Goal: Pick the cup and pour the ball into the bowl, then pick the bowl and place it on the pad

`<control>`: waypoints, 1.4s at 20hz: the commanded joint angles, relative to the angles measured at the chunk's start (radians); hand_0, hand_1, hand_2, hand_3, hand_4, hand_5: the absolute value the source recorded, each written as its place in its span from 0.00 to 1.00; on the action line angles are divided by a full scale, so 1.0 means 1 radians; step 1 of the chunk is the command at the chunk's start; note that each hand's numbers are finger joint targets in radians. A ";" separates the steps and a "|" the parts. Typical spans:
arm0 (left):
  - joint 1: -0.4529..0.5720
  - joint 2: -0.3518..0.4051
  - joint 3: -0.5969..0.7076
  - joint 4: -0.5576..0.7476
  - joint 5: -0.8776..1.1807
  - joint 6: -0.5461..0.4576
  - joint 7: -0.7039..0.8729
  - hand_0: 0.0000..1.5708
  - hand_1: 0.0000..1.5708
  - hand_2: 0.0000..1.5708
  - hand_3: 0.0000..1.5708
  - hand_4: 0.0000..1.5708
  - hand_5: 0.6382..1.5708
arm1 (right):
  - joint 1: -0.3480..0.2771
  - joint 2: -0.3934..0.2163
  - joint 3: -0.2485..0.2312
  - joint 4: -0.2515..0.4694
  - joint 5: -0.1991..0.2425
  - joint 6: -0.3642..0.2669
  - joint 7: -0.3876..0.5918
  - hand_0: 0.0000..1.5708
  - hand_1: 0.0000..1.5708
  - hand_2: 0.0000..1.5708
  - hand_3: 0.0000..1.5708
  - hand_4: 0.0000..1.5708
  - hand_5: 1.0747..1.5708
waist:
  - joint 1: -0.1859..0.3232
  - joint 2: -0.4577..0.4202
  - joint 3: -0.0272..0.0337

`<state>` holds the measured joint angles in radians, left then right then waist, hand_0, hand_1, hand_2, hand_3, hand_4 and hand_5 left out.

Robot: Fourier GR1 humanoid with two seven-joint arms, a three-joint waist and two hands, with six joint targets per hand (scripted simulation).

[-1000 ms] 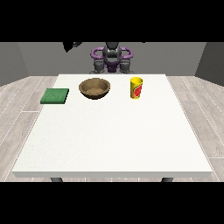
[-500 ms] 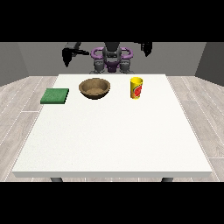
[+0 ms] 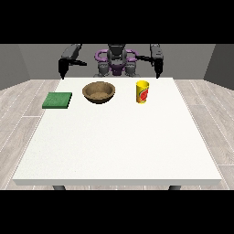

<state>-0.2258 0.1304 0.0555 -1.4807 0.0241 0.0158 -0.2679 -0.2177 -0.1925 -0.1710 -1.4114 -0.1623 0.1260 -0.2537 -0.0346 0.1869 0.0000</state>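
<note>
A: Where does the job stand, starting from the biggest thing?

B: The white table [image 3: 119, 141] carries everything, and by the look of it nothing has been started. The wooden bowl [image 3: 98, 91] sits at the far side, just left of centre in the view, not on the pad. The green pad [image 3: 57, 100] lies flat to its left, near the table's left edge, with nothing on it. The yellow cup [image 3: 142, 92] stands upright to the right of the bowl, clearly apart from it.

A: And the ball?

B: I cannot see it; it may be inside the cup, hidden by the wall.

A: The hands?

B: Both hang raised beyond the far edge, touching nothing. The hand at the view's right [image 3: 158, 68] is behind and above the cup; the hand at the view's left [image 3: 62, 69] is above the pad's corner. They are too small to tell how their fingers lie.

A: So what is left?

B: All of it, I judge: grasp, pour, then move the bowl. Nothing lies between the cup and bowl.
</note>
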 commanded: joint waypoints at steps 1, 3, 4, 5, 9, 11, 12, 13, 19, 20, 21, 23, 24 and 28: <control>-0.079 0.009 0.045 0.149 0.002 -0.010 -0.073 0.00 0.00 0.00 0.00 0.00 0.67 | -0.035 -0.037 -0.035 0.102 -0.006 0.047 -0.061 0.00 0.00 0.00 0.00 0.00 0.98 | -0.009 0.000 0.0000; -0.003 -0.087 -0.035 0.174 -0.070 0.054 -0.187 0.00 0.00 0.00 0.00 0.00 0.65 | -0.059 -0.049 -0.054 0.103 -0.038 0.056 -0.039 0.00 0.00 0.00 0.00 0.00 0.98 | -0.011 0.025 -0.0001; -0.062 -0.050 0.014 0.257 -0.063 0.054 -0.176 0.00 0.00 0.00 0.00 0.00 0.64 | -0.068 -0.033 -0.040 0.105 -0.014 0.026 -0.031 0.00 0.00 0.00 0.00 0.00 0.98 | -0.013 -0.013 -0.0001; -0.040 -0.028 0.035 0.253 -0.044 0.026 -0.238 0.00 0.00 0.00 0.00 0.00 0.64 | -0.038 -0.047 -0.072 0.142 -0.049 0.078 -0.095 0.00 0.00 0.00 0.00 0.00 0.98 | -0.013 0.013 0.0000; -0.133 -0.044 0.072 0.367 -0.047 0.071 -0.308 0.00 0.00 0.00 0.00 0.00 0.64 | -0.070 -0.059 -0.067 0.186 -0.029 0.103 -0.161 0.00 0.00 0.00 0.00 0.00 0.98 | -0.036 0.082 -0.0001; -0.132 -0.048 0.070 0.430 -0.049 0.058 -0.367 0.00 0.00 0.00 0.00 0.00 0.69 | -0.110 -0.102 -0.102 0.216 -0.062 0.114 -0.100 0.00 0.00 0.00 0.00 0.00 0.98 | -0.031 0.081 -0.0003; -0.130 -0.069 0.081 0.479 -0.051 0.083 -0.413 0.00 0.00 0.00 0.00 0.00 0.68 | -0.080 -0.062 -0.069 0.189 -0.043 0.105 -0.129 0.00 0.00 0.00 0.00 0.00 0.98 | -0.049 0.078 -0.0004; -0.178 -0.048 0.092 0.465 -0.039 0.073 -0.380 0.00 0.00 0.00 0.00 0.00 0.68 | -0.109 -0.128 -0.119 0.254 -0.068 0.167 -0.184 0.00 0.00 0.00 0.00 0.00 0.98 | -0.047 0.116 0.0000; -0.226 -0.057 0.126 0.688 -0.038 0.093 -0.492 0.00 0.00 0.00 0.00 0.00 0.63 | -0.086 -0.104 -0.093 0.249 -0.049 0.141 -0.146 0.00 0.00 0.00 0.00 0.00 0.97 | -0.067 0.044 -0.0004; -0.261 -0.024 0.137 0.674 -0.029 0.079 -0.451 0.00 0.00 0.00 0.00 0.00 0.62 | -0.106 -0.134 -0.118 0.312 -0.058 0.175 -0.186 0.00 0.00 0.00 0.00 0.00 0.98 | -0.050 0.059 -0.0001; -0.281 -0.044 0.133 0.695 -0.044 0.114 -0.490 0.00 0.00 0.00 0.00 0.00 0.64 | -0.121 -0.104 -0.100 0.309 -0.043 0.154 -0.214 0.00 0.00 0.00 0.00 0.00 0.98 | -0.056 0.096 -0.0002; -0.233 -0.006 0.105 0.671 -0.119 0.185 -0.470 0.79 0.79 1.00 1.00 0.30 0.86 | -0.163 -0.160 -0.150 0.306 -0.095 0.168 -0.142 0.00 0.00 0.00 0.00 0.00 0.98 | -0.047 0.079 0.0004; -0.204 0.030 0.090 0.670 -0.195 0.274 -0.521 0.82 0.82 1.00 1.00 0.50 0.95 | -0.134 -0.137 -0.122 0.282 -0.078 0.185 -0.181 0.00 0.00 0.00 0.00 0.00 0.98 | -0.075 0.110 0.0012; -0.276 0.044 0.150 0.766 -0.207 0.398 -0.546 0.84 0.84 1.00 1.00 0.53 0.94 | -0.154 -0.174 -0.130 0.233 -0.115 0.229 -0.144 0.00 0.00 0.00 0.00 0.00 0.97 | -0.165 0.158 -0.0012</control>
<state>-0.4654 0.1412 0.1739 -0.7933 -0.1405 0.3072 -0.7758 -0.3535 -0.3405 -0.2948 -1.1371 -0.2492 0.3225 -0.4203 -0.1368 0.3026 0.0014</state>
